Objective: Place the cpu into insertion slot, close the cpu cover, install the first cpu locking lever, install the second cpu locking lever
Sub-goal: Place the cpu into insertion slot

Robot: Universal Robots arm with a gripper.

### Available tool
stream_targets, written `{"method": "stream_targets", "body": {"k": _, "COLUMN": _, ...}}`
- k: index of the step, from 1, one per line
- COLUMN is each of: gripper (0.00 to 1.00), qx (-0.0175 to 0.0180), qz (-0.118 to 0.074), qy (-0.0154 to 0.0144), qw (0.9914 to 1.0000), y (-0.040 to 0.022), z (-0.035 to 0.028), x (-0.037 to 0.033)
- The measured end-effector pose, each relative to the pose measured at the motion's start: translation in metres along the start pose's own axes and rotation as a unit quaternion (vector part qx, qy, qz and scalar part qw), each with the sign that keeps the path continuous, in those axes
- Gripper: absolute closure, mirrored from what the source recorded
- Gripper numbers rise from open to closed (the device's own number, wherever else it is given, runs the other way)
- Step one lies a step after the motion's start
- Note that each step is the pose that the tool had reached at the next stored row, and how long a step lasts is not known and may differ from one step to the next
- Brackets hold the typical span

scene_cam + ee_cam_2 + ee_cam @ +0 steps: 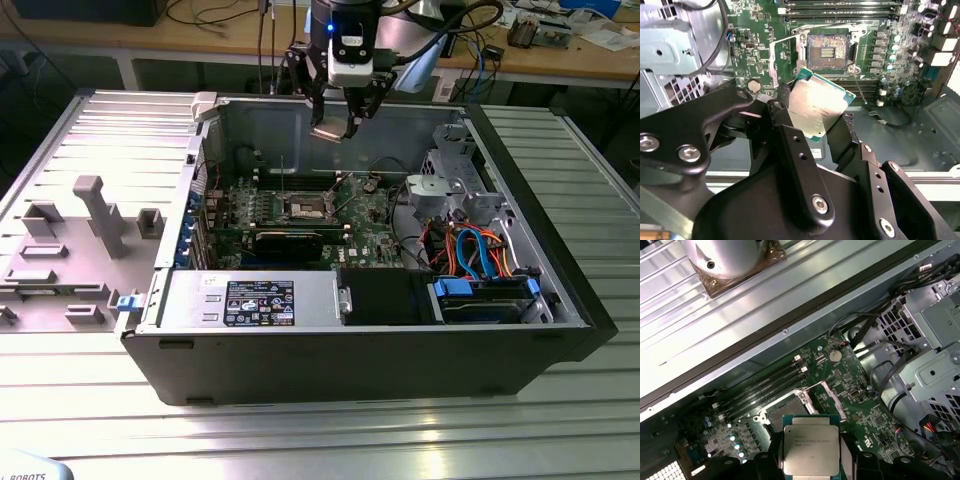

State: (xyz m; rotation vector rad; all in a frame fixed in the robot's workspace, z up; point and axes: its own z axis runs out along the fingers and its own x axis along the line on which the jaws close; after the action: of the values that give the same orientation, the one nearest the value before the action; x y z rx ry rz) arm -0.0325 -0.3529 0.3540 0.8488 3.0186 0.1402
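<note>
Cpu (817, 107) pinched by opposite edges between the black fingers (790, 145) of the tool (815, 109), hanging in the air over the open computer case (350, 350), clear of the green motherboard (370, 215). In the exterior view, just a small pale square under the tool, high over the case, toward the far edge of the ribbed metal desk (300, 430). Much closer in both wrist views: flat, square, dull silver-beige metal top on a green rim. Bare in the second wrist view, the insertion slot (827, 50): a dark square recess with a speckled pin field and a silver rim. Partly hidden behind the cpu in the first wrist view. Beside the socket there, the cpu cover (832, 395), a thin silver frame standing open. Also inside the case: a grey drive cage (450, 185) and blue and orange cables (475, 250).
</note>
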Motion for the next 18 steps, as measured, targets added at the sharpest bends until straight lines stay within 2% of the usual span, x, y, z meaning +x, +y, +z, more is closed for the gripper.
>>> {"method": "stream_targets", "body": {"k": 2, "gripper": 0.46, "qx": -0.0004, "qz": 0.022, "qy": -0.0019, "qw": 0.99977, "y": -0.0001, "z": 0.0011, "x": 0.0}}
{"method": "stream_targets", "body": {"k": 6, "gripper": 0.46, "qx": -0.0009, "qz": 0.048, "qy": -0.0041, "qw": 0.99884, "y": -0.0004, "z": 0.0026, "x": 0.0002}}
{"method": "stream_targets", "body": {"k": 18, "gripper": 0.46, "qx": -0.001, "qz": 0.053, "qy": -0.0045, "qw": 0.99858, "y": -0.0016, "z": 0.0028, "x": 0.002}}
